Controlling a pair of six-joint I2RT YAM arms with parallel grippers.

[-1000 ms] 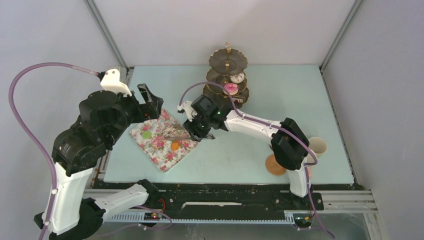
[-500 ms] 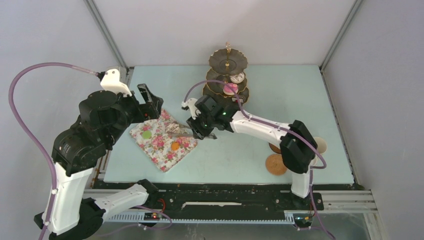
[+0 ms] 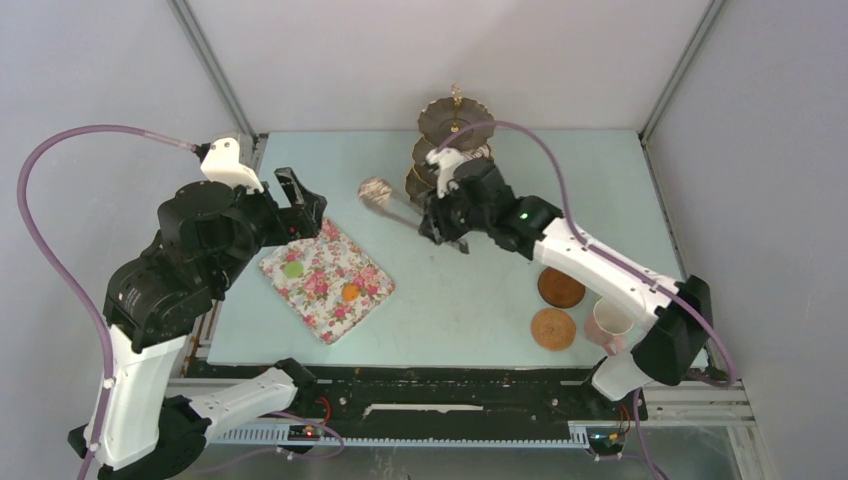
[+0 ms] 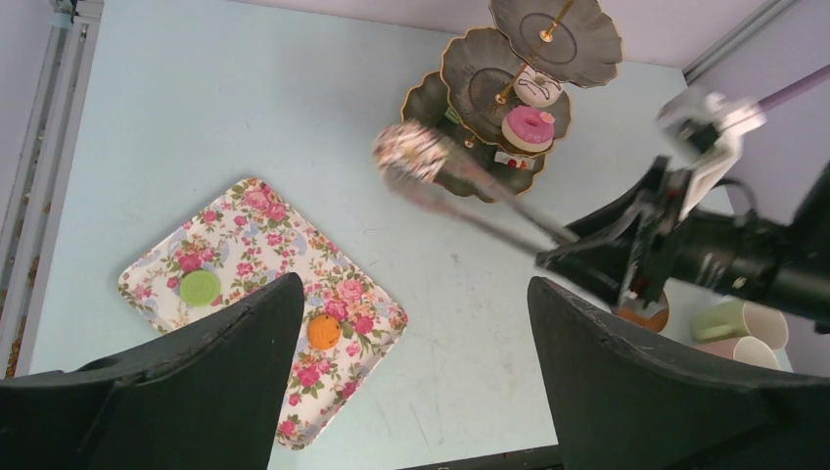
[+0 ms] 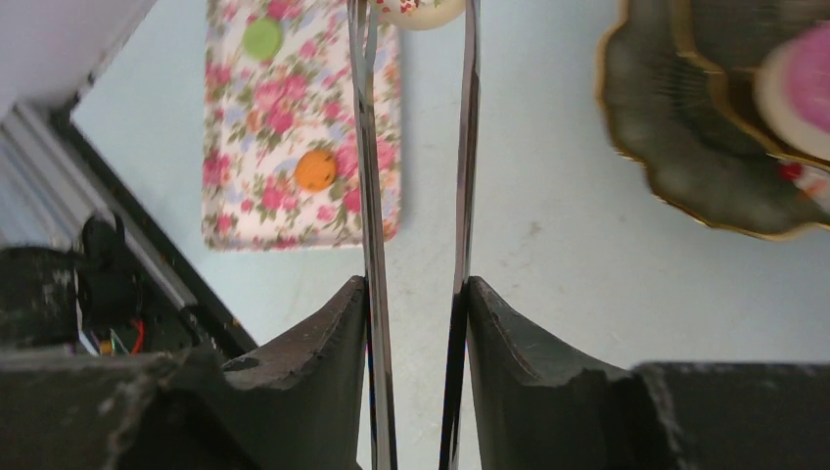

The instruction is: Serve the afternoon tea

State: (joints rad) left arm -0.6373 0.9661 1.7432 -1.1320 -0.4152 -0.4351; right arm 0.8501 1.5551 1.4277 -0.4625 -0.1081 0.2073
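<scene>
My right gripper (image 3: 441,216) is shut on the long grey tongs (image 3: 400,205), which pinch a pale speckled cake (image 3: 375,190) in the air left of the three-tier stand (image 3: 456,118). In the right wrist view my gripper (image 5: 416,294) squeezes the tong arms (image 5: 370,196), with the cake (image 5: 421,10) at their tips. A white doughnut (image 4: 536,86) and a pink doughnut (image 4: 529,125) sit on the stand. A green piece (image 3: 292,269) and an orange piece (image 3: 351,292) lie on the floral tray (image 3: 320,305). My left gripper (image 3: 300,200) is open and empty above the tray's far corner.
Two round brown coasters (image 3: 561,288) (image 3: 552,328) lie at the front right, with two cups (image 3: 610,322) beside them by my right arm's base. The cage's grey walls close in the table on three sides.
My right gripper has lifted the tongs with the cake off the floral tray and swung them back and right toward the stand. The left arm has not moved.
</scene>
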